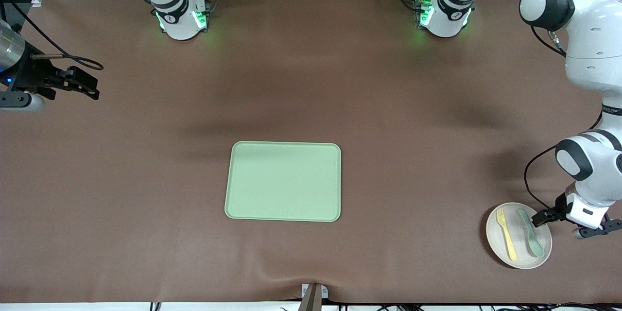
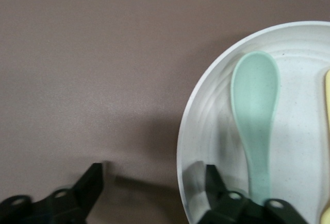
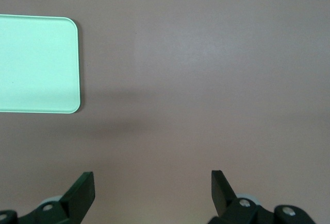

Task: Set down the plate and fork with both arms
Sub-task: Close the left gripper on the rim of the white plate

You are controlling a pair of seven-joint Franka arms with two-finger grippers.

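Note:
The off-white speckled plate lies near the front edge at the left arm's end of the table. On it lie the pale yellow fork and a grey-green spoon, side by side. My left gripper is open and low at the plate's rim, one finger over the plate and the other over the bare table. The left wrist view shows the plate, the spoon, a sliver of the fork and the left gripper astride the rim. My right gripper is open and empty, waiting over the right arm's end of the table.
A rectangular pale green tray lies in the middle of the brown table, nearer the front camera than the arm bases. Its corner shows in the right wrist view, off to one side of the right gripper.

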